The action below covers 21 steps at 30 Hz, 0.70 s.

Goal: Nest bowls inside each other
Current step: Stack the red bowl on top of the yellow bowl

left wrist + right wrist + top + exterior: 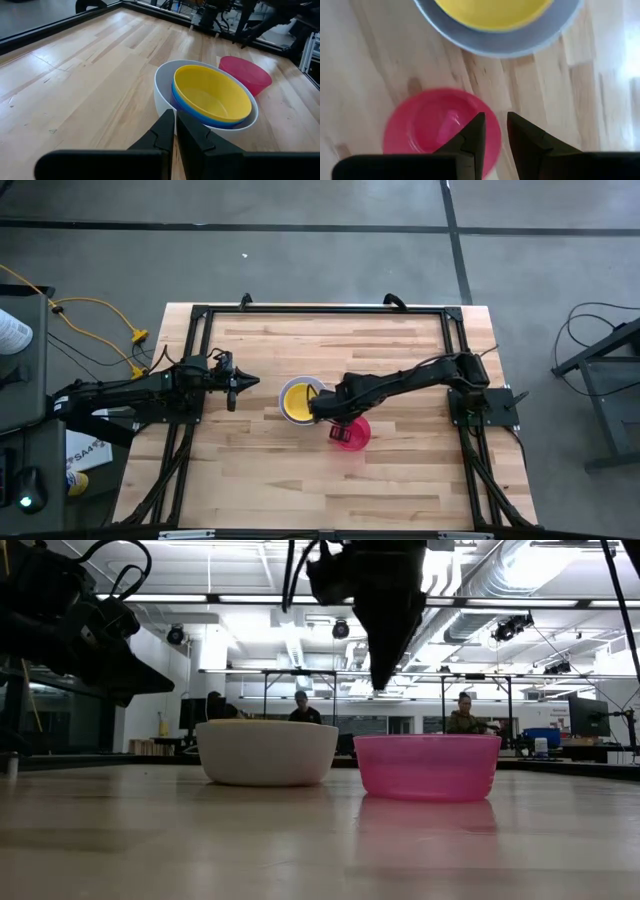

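A: From above, we have the white bowl near the middle of the worktop with the yellow bowl nested in it. The red bowl sits alone, just beside that stack. Only this last one seems left to nest.

B: Agreed — and the right claw hangs between the stack and the red bowl. The left claw waits off to the stack's other side.

A: At table height, white and red stand upright side by side, close but apart; the right arm hangs above them.

B: The left wrist view shows a blue bowl under the yellow, and the left fingers pressed together, pinching nothing.

A: On the right wrist view the fingers stand a little apart over the red rim, holding nothing yet.

B: So we judge the next move is to drop over that rim, pinch it, and lift the bowl — a smooth, shallow, translucent pink-red thing — into the yellow.
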Tool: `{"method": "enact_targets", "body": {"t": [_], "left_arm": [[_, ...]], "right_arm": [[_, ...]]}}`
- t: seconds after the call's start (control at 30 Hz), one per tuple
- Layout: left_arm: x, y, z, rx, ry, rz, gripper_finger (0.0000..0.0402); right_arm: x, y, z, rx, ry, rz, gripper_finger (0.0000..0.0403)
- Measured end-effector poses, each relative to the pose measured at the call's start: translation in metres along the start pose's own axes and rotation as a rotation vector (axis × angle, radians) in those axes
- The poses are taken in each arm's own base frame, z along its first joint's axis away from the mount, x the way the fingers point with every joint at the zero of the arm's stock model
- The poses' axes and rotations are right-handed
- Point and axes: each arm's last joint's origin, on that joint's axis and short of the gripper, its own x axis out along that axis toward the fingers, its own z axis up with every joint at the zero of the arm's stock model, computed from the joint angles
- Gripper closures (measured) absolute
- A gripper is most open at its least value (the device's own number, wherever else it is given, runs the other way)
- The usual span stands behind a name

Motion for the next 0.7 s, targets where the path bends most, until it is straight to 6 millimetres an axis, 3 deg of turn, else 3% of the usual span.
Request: {"method": "enact_targets", "body": {"t": [0.37,0.53,0.7], "left_arm": [[0.0,0.0,0.0,0.0,0.0,0.0,0.0382],[0.0,0.0,0.0,0.0,0.0,-0.001,0.0382],[0.0,0.0,0.0,0.0,0.0,0.001,0.0382]], "right_arm": [[-0.006,-0.001,0.002,-0.057,-0.059,0.021,0.0329],[-0.016,-0.024,-0.024,-0.003,-0.105,-0.008,0.0329],[-0.004,-0.032,-0.047,0.051,-0.148,0.023,0.0329]]}}
